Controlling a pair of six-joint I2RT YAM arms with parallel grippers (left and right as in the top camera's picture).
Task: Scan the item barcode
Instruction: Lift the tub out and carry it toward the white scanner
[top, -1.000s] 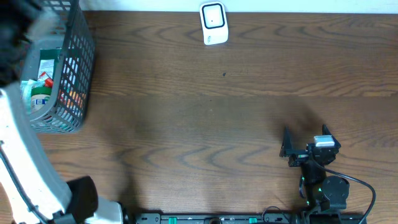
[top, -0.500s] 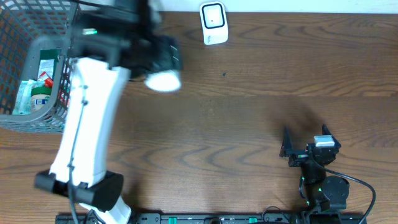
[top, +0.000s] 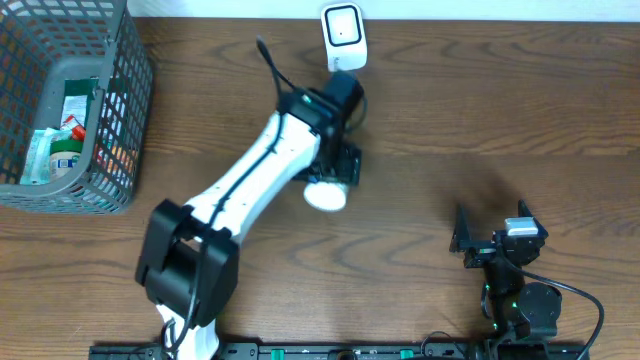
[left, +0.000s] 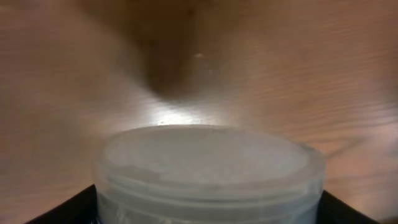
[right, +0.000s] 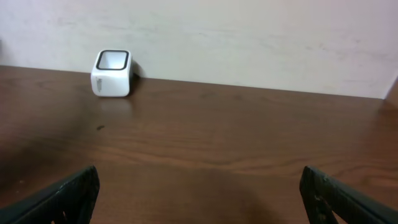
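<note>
Jar (top: 326, 192) clamped in my left tool (top: 338, 168), near scanner (top: 343, 36). Turn its barcode to face scanner window, hold steady; label hidden. Right tool (top: 460, 236) apart.

A dark brown, wood-grained table (top: 480, 110) fills the overhead view. A grey plastic basket (top: 125, 120) sits on it at the upper left of the frame. A small white scanner (top: 343, 38) stands at the top centre edge, well apart from the basket.
</note>
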